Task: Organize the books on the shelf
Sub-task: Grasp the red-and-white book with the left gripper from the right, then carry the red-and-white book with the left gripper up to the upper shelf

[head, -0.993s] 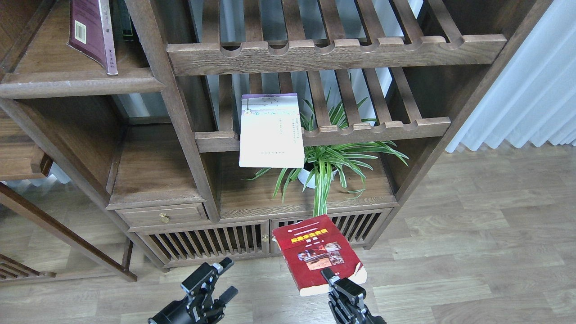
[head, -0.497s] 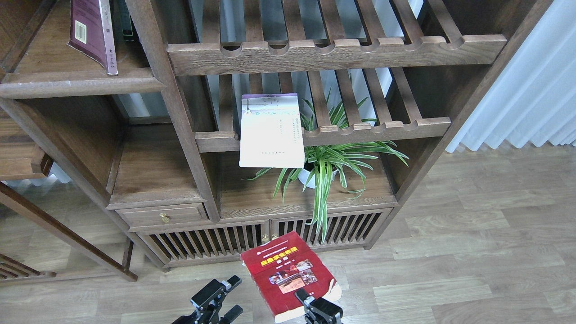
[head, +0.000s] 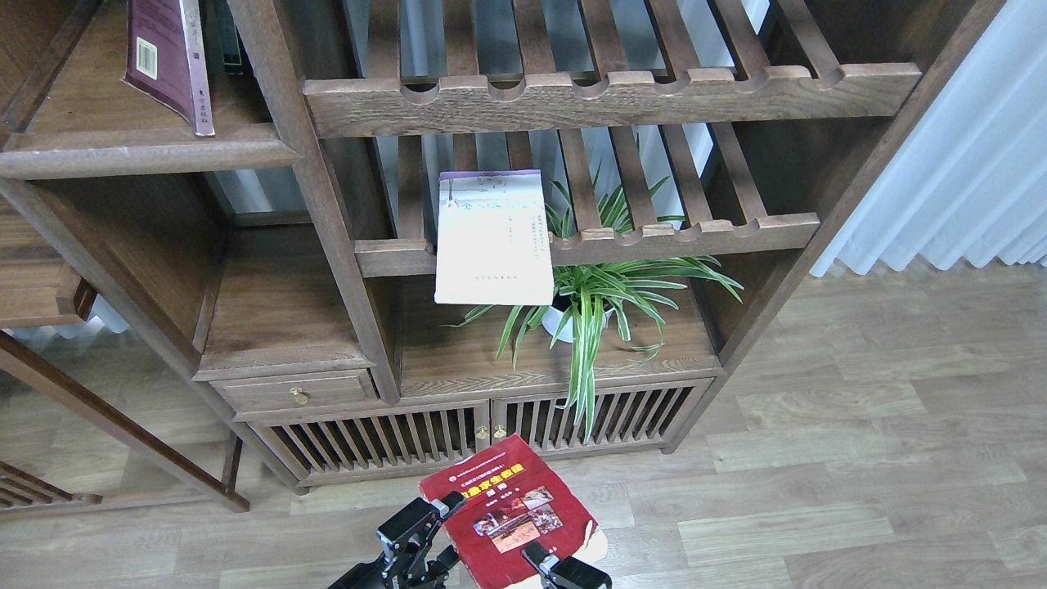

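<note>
Low at the bottom edge, the right gripper (head: 546, 564) clamps the red book (head: 511, 511) by its near edge, cover up. The left gripper (head: 433, 523), jaws parted, sits at the book's left edge. The lavender book (head: 493, 237) overhangs a slatted rack (head: 695, 233) above the plant (head: 597, 303); the maroon book (head: 168, 57) leans on the shelf (head: 147, 151) at the top-left corner.

Holding red book (head: 509, 514) flat-ish, cover up, low in front of cabinet doors (head: 483, 433). My right gripper (head: 546, 564) clamping its near edge, fingers closed on it. My left gripper (head: 425, 523) sitting right at book's left edge, fingers apart, can't tell if actually touching. Lavender-cream book (head: 493, 239) lying on slatted rack (head: 589, 241), hanging over front rail, spider plant (head: 601, 294) just beside it. Maroon book (head: 168, 61) leaning tilted on solid shelf (head: 147, 151) upper left.
</note>
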Motion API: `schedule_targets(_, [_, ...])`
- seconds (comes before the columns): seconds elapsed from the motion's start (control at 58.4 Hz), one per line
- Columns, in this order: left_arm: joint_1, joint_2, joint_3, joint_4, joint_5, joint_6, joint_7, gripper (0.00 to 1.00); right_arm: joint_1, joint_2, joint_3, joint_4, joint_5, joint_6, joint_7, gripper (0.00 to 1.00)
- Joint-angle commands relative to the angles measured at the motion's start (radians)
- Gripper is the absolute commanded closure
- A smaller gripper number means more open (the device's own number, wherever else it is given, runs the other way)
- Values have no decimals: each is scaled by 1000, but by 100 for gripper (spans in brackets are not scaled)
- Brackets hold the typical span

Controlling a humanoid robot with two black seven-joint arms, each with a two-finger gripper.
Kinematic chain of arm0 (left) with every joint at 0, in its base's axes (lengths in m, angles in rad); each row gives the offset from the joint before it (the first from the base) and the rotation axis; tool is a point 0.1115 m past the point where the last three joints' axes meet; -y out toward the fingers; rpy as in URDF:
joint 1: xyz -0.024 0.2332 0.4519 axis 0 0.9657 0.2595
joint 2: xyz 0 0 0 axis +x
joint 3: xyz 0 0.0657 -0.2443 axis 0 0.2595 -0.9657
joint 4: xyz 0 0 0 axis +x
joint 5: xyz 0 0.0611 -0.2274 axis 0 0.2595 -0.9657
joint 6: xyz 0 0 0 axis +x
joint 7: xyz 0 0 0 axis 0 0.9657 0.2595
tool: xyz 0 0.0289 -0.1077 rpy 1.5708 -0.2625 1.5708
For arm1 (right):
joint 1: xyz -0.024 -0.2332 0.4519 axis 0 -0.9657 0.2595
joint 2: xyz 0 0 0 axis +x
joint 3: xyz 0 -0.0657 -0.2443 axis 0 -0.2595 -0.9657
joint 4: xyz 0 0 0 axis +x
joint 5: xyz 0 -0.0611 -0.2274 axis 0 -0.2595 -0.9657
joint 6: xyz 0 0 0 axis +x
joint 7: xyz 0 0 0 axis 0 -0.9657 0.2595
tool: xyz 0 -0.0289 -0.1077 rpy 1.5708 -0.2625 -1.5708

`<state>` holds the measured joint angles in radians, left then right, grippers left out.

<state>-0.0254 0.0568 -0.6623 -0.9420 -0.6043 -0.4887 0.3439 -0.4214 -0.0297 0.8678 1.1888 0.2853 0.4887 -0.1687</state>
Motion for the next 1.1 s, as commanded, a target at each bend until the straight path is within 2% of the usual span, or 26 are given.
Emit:
schedule_targets(0.0, [-2,-2,0,9,-3,0,4,56,-8,-2,-10,0,0,0,-2,95])
schedule_targets(0.069, [-1,-5,1,15,-9,0,4,69,-8,-4,-12,0,0,0,-3,95])
schedule_targets(0.12, [-1,-18,-3,15,-11,0,4,83,-11,-4,-12,0,0,0,-3,95])
schedule_targets(0.206, [-4,-34,-5,15,-9,0,6,89,-11,-4,-12,0,0,0,-3,95])
schedule_targets(0.411, [-13,-34,3,15,8,0,9,94,-11,-6,-10,0,0,0,-3,95])
schedule_targets(0.634, [-10,5,-25,-3,47,0,12,94,-11,-6,-10,-2,0,0,-2,93])
schedule_targets(0.685, [-7,28,-39,-14,52,0,17,94,-11,-6,-10,-2,0,0,-2,89])
schedule_targets(0.719, [-5,57,-62,-27,61,0,18,94,-11,-4,-10,-5,-2,0,-2,76])
schedule_targets(0.736, [-5,89,-89,-47,76,0,20,94,-11,-4,-12,-15,-9,0,-3,56])
schedule_targets(0.754, [-4,109,-105,-61,84,0,20,94,-11,-6,-10,-23,-21,0,-3,46])
schedule_targets(0.891, [4,218,-177,-155,120,0,32,94,-11,-6,-3,-77,-77,0,-3,17])
schedule_targets(0.942, [12,268,-201,-195,133,0,41,94,-11,-6,-3,-90,-80,0,-3,13])
schedule_targets(1.079, [54,406,-272,-308,163,0,63,94,-11,-6,-3,-100,-80,0,-2,12])
